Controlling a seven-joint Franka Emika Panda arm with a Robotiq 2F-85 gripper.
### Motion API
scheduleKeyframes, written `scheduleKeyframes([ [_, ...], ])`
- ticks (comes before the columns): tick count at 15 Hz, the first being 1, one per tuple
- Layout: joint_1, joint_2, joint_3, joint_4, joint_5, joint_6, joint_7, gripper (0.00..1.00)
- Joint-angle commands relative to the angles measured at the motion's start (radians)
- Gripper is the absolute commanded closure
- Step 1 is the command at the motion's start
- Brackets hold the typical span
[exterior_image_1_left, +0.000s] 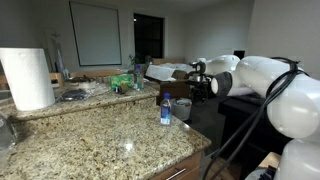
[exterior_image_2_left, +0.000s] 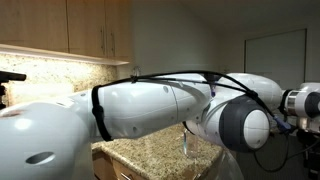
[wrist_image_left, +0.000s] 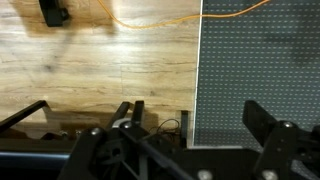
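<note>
My gripper (wrist_image_left: 200, 125) is open and empty; its two dark fingers stand wide apart in the wrist view. It looks down on a wooden floor (wrist_image_left: 100, 60) and a grey dotted mat (wrist_image_left: 260, 60), with the mat's edge between the fingers. In an exterior view the gripper (exterior_image_1_left: 200, 78) hangs out past the end of the granite counter (exterior_image_1_left: 100, 145), at the tip of the white arm (exterior_image_1_left: 260, 75). The nearest thing is a small water bottle with a blue label (exterior_image_1_left: 165, 108) on the counter's corner.
A paper towel roll (exterior_image_1_left: 27, 78) stands on the raised counter, with green items (exterior_image_1_left: 122, 82) and clutter behind. An orange cable (wrist_image_left: 150, 20) and a thin black cable (wrist_image_left: 165, 128) lie on the floor. The arm (exterior_image_2_left: 150, 105) fills the view below the cabinets (exterior_image_2_left: 70, 30).
</note>
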Motion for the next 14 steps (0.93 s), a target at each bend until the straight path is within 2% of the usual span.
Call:
scheduleKeyframes([
  [1,0.022,-0.008,-0.007,-0.014,-0.003,-0.055,0.000,0.00],
  [7,0.060,0.063,-0.090,-0.001,-0.078,-0.120,0.069,0.00],
  [11,0.064,0.091,-0.092,-0.025,-0.086,-0.141,0.082,0.00],
  [14,0.057,0.111,-0.077,0.012,-0.073,-0.189,0.061,0.00],
])
